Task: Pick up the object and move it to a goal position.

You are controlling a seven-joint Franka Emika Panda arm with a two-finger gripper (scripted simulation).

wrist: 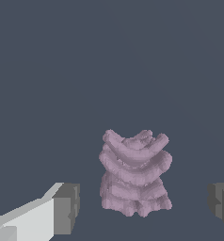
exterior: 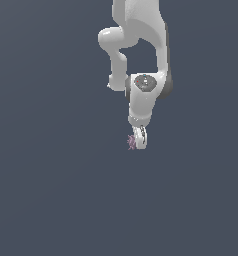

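Observation:
The object [wrist: 135, 174] is a small mauve-purple lump with stacked ridges, resting on the flat dark grey surface. In the wrist view it sits between my two grey fingertip pads [wrist: 67, 207], with clear gaps on both sides. My gripper [wrist: 144, 207] is open around it and touches nothing. In the exterior view the white arm reaches down from above, and the gripper [exterior: 139, 142] hangs low over the surface. Only a sliver of the object [exterior: 131, 142] shows there, at the gripper's side toward the exterior view's left.
A uniform dark grey surface [exterior: 51, 190] fills both views. Nothing else stands on it besides the arm's white links [exterior: 141, 95].

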